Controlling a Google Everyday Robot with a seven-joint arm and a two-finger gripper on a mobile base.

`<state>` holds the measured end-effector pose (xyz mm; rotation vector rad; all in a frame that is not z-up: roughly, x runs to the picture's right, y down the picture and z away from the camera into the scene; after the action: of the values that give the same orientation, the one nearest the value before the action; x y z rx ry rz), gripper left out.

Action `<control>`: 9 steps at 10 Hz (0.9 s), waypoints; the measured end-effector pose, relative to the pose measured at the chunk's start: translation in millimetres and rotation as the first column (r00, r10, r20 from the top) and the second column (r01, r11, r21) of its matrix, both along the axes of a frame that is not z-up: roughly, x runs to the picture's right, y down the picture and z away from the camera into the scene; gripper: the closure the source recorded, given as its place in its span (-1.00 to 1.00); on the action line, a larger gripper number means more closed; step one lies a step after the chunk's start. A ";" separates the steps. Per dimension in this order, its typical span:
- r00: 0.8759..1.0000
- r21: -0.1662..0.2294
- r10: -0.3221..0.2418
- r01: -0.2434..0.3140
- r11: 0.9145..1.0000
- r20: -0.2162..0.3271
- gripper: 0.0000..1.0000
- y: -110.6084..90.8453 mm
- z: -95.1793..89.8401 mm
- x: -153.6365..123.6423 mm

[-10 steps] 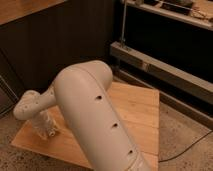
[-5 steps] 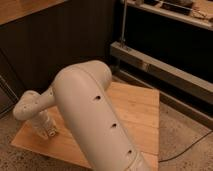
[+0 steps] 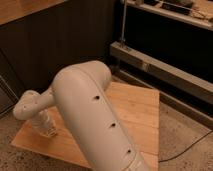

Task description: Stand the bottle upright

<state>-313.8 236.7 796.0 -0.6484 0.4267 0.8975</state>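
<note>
Wooden board (image 3: 136,111): a pale, flat plank panel lying on the floor. Its far right corner is bare, and its left and middle parts are covered by the arm.
Speckled grey floor (image 3: 186,134): it surrounds the board on the left, front and right sides.
Big white robot arm (image 3: 95,122): a thick, smooth tube with three small dark holes along its side. It rises from the lower edge of the view, bends at a rounded elbow above the board, then goes left and down through a smaller joint.
White two-finger gripper (image 3: 46,131): it is at the end of the arm, low over the left part of the board, pointing down, very near or touching the wood (I cannot tell which). Whether it is spread, pressed together or pinching something, I cannot tell.
Slim white plastic bottle: I cannot make it out apart from the gripper. A pale shape under the wrist, at the left of the board, may belong to it or to the gripper itself.
Dark wall panel (image 3: 65,42): it stands behind the board and fills the upper left of the view.
Grey metal shelf rail (image 3: 160,67): it runs slanted at the right, behind the board, with a thin upright post (image 3: 122,25) at its left end.
Thin black cable (image 3: 189,149): it lies on the floor at the lower right, reaching the board's right edge.
</note>
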 end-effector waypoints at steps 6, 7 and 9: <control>1.000 -0.016 -0.002 0.002 1.000 -0.007 0.25 -6.7 -13.4 4.6; 1.000 -0.021 -0.008 0.008 1.000 -0.008 0.25 -8.0 -17.0 5.8; 1.000 -0.024 -0.026 0.026 0.999 -0.010 0.25 -11.3 -23.3 8.1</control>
<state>-305.8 225.4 772.7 -0.6589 0.4551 0.8730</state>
